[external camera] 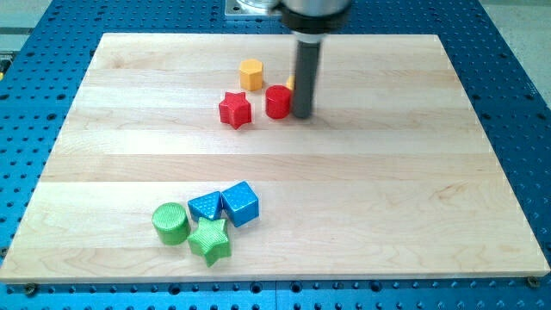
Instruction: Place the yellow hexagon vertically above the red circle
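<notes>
Board point(387, 172): yellow hexagon point(250, 75) upper-left of my tip point(302, 114).

Yellow hexagon point(250, 74): small block, flat on board near view's top, upright, free of contact. Red circle point(278, 101): short cylinder, flat face up, just below-right of hexagon, near but apart, beside red star's right.

Red star point(235, 110), green cylinder point(170, 223), green star point(210, 240), two blue blocks point(240, 204), wooden board point(413, 189)
</notes>
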